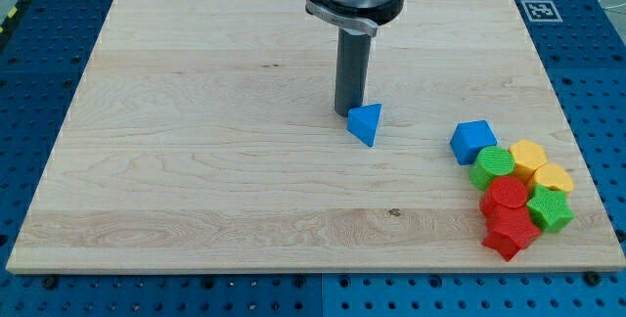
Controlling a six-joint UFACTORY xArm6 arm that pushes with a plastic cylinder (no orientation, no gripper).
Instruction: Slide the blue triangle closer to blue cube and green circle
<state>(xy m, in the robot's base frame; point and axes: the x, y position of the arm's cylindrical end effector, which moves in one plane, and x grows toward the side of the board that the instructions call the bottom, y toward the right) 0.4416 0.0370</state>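
The blue triangle (365,123) lies near the middle of the wooden board (196,160). My tip (349,112) stands just to its upper left, touching or almost touching it. The blue cube (472,142) sits to the triangle's right, with a gap of bare wood between them. The green circle (493,165) lies just below and right of the blue cube, touching it.
A tight cluster sits at the board's lower right: a yellow hexagon (529,156), a yellow heart (553,178), a red circle (507,194), a green star (549,209) and a red star (509,232). The board's right edge runs close beside them.
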